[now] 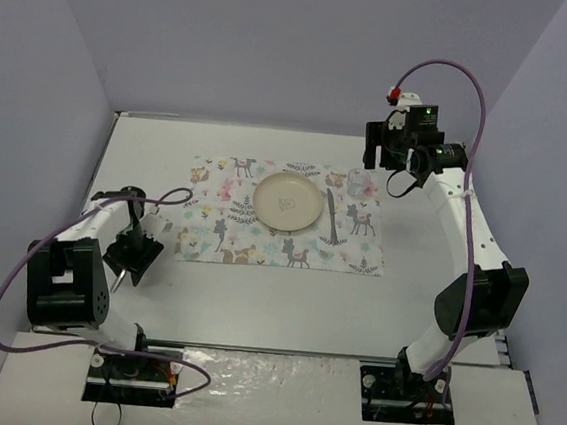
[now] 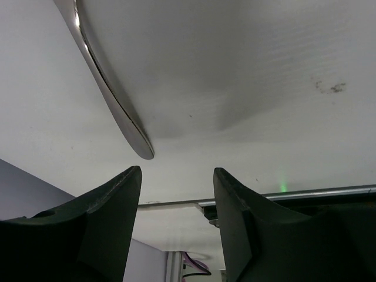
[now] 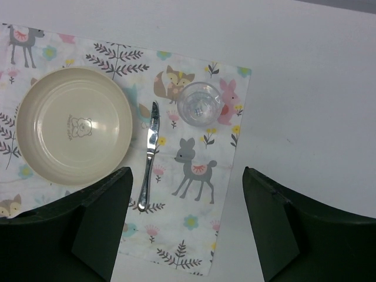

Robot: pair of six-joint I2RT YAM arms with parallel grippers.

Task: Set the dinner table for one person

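The white dinner table (image 1: 284, 308) carries an animal-print placemat (image 1: 250, 245). On the mat are a cream plate (image 1: 287, 201), a knife (image 1: 332, 219) right of the plate, and a clear glass (image 1: 335, 180) at the mat's far right. In the right wrist view the plate (image 3: 73, 124), knife (image 3: 150, 154) and glass (image 3: 200, 104) lie well below my right gripper (image 3: 188, 176), which is open and empty. My left gripper (image 1: 126, 263) is low over the table's left side, open and empty. A silver utensil handle (image 2: 117, 111) lies on the table just ahead of its fingertips (image 2: 132, 176).
Grey walls close in the table on the left, back and right. The table's near edge with a metal rail (image 2: 294, 192) shows past the left gripper. Purple cables (image 1: 16, 277) loop beside both arms. The right arm (image 1: 464, 220) arches over the table's right side.
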